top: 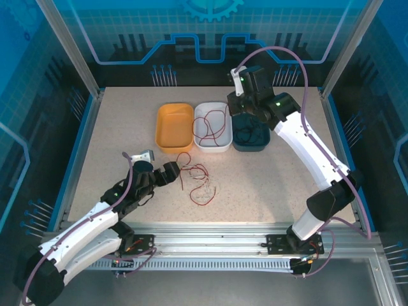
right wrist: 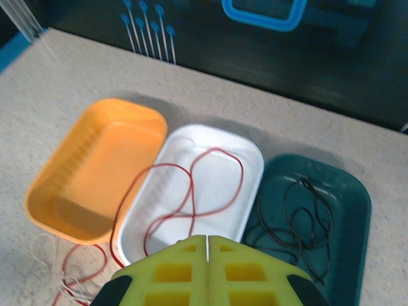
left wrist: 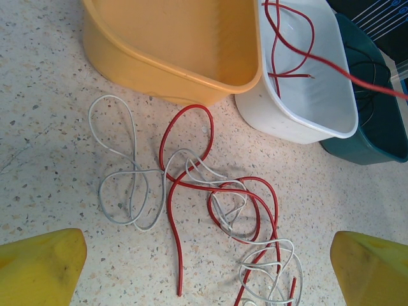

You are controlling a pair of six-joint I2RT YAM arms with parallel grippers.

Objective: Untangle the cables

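Observation:
A tangle of red cable (left wrist: pixel 171 223) and pale white cable (left wrist: pixel 121 185) lies on the speckled table, in front of my left gripper (left wrist: pixel 207 258). That gripper is open, with its yellow fingers (left wrist: pixel 38 268) either side of the tangle and touching nothing. From above, the tangle (top: pixel 199 185) sits just right of the left gripper (top: pixel 169 172). My right gripper (right wrist: pixel 207 240) hovers over the bins, shut on a second red cable (right wrist: pixel 217 153). That cable loops inside the white bin (right wrist: pixel 255 153). Black cables (right wrist: pixel 306 217) lie in the teal bin (right wrist: pixel 357 191).
An empty orange bin (top: pixel 173 127), the white bin (top: pixel 212 148) and the teal bin (top: pixel 250 148) stand in a row at mid-table. The held red strand crosses above the white bin rim (left wrist: pixel 299 131). Blue-lit enclosure walls surround the table.

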